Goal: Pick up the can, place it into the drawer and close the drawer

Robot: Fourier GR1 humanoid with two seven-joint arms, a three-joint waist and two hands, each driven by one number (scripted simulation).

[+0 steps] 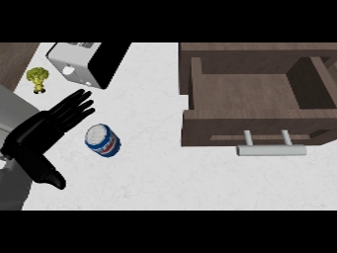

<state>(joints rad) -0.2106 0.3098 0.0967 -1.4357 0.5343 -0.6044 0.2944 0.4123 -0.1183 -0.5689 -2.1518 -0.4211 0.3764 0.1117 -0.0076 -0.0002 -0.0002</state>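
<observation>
— Can point(102, 140) placement first: where do you have it?

— I see it standing upright on the white desk point(156, 173), toward the left, blue and white with a red band, its pale end facing up. It sits just beside the fingers of my left hand point(41, 133), on their right, and I can't make out contact.

— And that hand?

— Fingers straight and spread, pointing far and right, thumb stuck out toward the near side. It holds nothing. My right hand isn't showing.

— The drawer?

— Drawer point(262, 99) is pulled open on the right, brown wood, with a pale bar handle point(271, 149) on its near front. It's well apart from the can.

— Anything else?

— A toaster point(83, 62) at the far left, and a broccoli floret point(37, 79) just left of it.
</observation>
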